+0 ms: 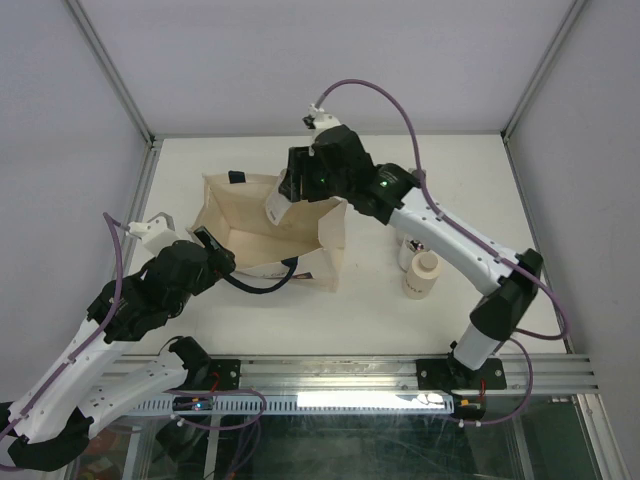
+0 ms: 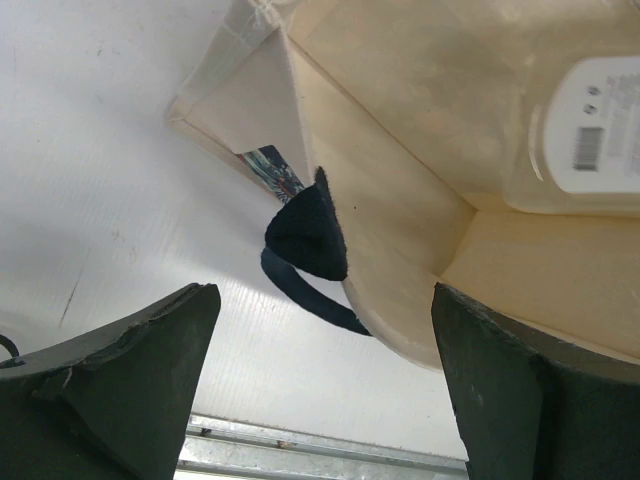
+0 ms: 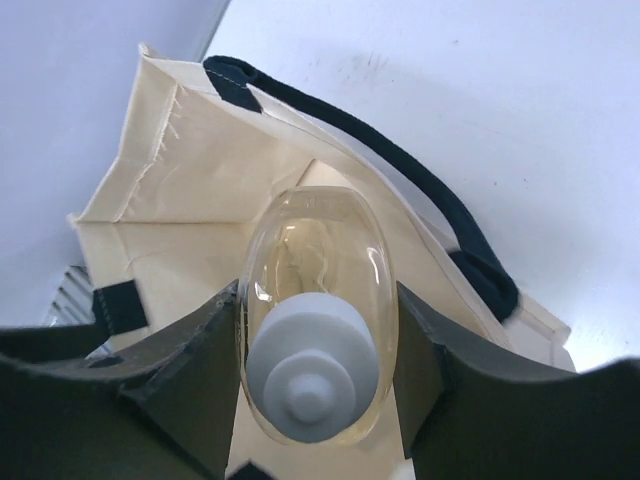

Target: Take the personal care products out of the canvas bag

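The right pincer [image 1: 291, 196] hangs over the open mouth of the canvas bag [image 1: 240, 225], closed on the clear amber-liquid bottle [image 1: 280, 208]. In the right wrist view its dark fingers [image 3: 190, 370] press on both sides of the bottle's rounded body [image 3: 315, 250]. The pale grey cap [image 3: 312, 375] faces the camera and the bottle's base points down toward the bag's cream interior [image 3: 170, 210]. From above, the bottle sits at the far side of the opening, level with the rim or just above it; I cannot tell which.

The bag stands upright on the white worktop [image 1: 450, 180], left of centre. One navy loop handle [image 1: 262, 285] droops onto the worktop at its near side, and a small dark tab [image 1: 236, 177] shows on its far rim.

The left pincer [image 1: 207, 243] is at the bag's near left edge. In its wrist view the two fingers [image 2: 130, 390] are spread wide apart and hold nothing. The bag's corner and a folded piece of navy handle [image 2: 305, 235] lie between and beyond them. Whether either finger touches the fabric cannot be told. A translucent bottle with a white barcode label [image 2: 590, 140] shows at the upper right of that view, against the bag's inner wall.

To the right of the bag, apart from it, a cream cylindrical bottle [image 1: 421, 275] stands upright on the worktop. Just behind it is a second pale bottle [image 1: 407, 248], partly hidden by the right arm.
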Robot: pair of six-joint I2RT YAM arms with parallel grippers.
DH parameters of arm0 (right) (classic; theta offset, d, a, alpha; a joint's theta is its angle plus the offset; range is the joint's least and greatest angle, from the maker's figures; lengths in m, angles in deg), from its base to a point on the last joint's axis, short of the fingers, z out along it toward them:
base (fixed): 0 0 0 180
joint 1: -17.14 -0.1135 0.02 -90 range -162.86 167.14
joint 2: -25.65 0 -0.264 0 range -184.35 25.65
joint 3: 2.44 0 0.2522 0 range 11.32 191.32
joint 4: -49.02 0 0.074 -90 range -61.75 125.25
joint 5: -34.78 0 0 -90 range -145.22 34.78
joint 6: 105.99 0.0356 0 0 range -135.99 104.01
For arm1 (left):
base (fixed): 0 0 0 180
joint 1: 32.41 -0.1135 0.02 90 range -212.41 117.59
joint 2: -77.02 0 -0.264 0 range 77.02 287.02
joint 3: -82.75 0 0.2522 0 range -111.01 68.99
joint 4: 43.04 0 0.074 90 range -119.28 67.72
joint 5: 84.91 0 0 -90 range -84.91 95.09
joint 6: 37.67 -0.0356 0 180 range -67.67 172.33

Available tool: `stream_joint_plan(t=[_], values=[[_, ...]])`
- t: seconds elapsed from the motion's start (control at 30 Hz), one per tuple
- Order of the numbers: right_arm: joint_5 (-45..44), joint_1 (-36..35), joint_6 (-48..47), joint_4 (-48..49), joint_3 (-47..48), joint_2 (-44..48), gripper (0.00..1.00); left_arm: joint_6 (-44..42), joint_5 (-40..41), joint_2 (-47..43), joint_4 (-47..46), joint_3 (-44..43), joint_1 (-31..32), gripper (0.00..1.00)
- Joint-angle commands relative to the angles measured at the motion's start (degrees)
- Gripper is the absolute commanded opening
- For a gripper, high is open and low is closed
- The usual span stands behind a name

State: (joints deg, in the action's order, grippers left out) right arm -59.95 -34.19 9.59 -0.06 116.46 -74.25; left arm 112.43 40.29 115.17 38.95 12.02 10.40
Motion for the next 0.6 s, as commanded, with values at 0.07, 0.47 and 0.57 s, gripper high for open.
stream_joint_plan(t=[0.07, 0.47, 0.57], values=[[9.32, 4.42, 1.79, 14.56, -7.12, 18.00, 0.00, -5.99, -0.05, -0.15, -5.39, -3.80, 0.40, 0.94], [10.59, 8.09, -16.71, 12.52, -22.36, 43.94, 0.00, -11.83, 1.79, 2.29, -7.38, -6.72, 0.43, 0.99], [9.85, 8.09, -16.54, 12.38, -25.03, 48.67, 0.00, -12.78, 1.79, 2.71, -7.88, -6.92, 0.40, 0.99]])
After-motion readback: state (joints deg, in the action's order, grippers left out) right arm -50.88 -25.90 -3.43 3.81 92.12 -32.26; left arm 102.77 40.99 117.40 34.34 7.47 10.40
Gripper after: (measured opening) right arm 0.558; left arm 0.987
